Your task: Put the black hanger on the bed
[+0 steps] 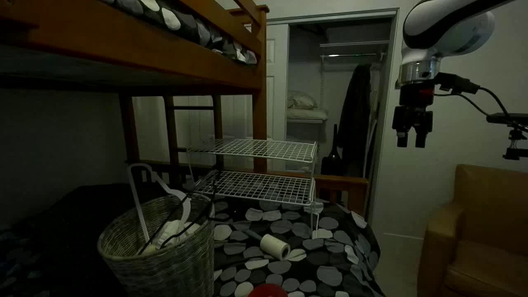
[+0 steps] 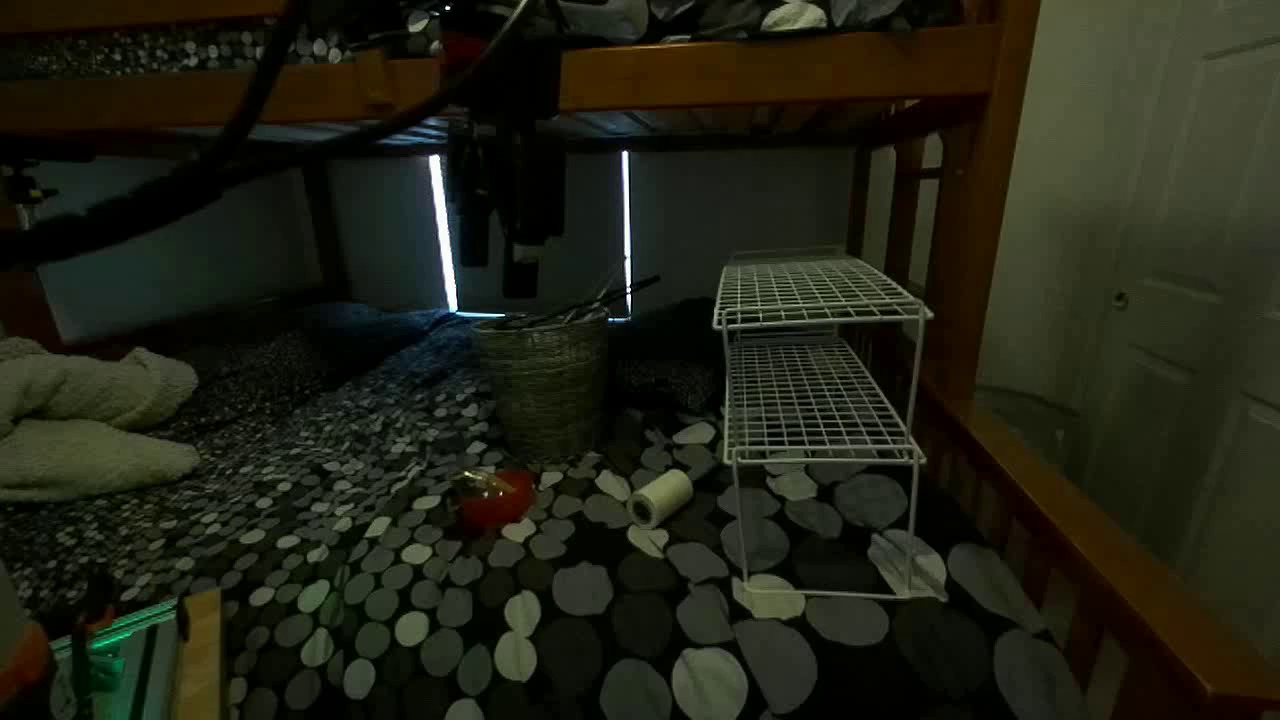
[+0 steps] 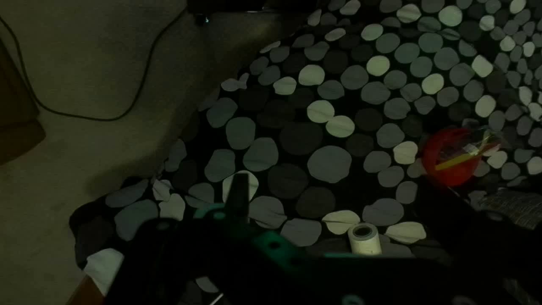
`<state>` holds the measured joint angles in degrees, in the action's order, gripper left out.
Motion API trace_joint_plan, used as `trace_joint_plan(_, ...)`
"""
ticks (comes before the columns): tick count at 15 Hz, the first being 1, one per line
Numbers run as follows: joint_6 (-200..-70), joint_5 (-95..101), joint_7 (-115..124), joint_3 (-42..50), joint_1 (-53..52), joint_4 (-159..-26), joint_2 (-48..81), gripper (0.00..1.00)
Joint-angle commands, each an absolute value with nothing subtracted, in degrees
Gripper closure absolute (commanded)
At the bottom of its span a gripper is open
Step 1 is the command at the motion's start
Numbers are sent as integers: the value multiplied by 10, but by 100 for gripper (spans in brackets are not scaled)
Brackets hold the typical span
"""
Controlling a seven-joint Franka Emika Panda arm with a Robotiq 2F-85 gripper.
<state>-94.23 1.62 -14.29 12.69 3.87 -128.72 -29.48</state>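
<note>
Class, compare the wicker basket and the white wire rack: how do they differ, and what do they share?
Surface: the basket is a dull weave; the wire rack is a white grid.
Shape: the basket is a round tub; the wire rack has two flat levels on thin legs.
Top: the basket is open, with the black hanger poking out; the wire rack ends in a flat shelf.
Both stand on the bed.

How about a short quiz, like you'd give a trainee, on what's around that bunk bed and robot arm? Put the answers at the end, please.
1. Where is the black hanger: A on the floor, B sticking out of the wicker basket, or C on the armchair?
2. True or false: the pincer hangs open, gripping nothing.
3. How many mesh shelves has the white wire rack standing on the bed?
Key: 1. B; 2. True; 3. Two.
</note>
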Motion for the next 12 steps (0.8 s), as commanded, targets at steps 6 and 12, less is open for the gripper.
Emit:
trace_joint_plan(6,-941,13,-146,121,47,-1285,-293,0)
trace_joint_plan(12,-1109,-33,-167,15,-55,-1280,-248,0)
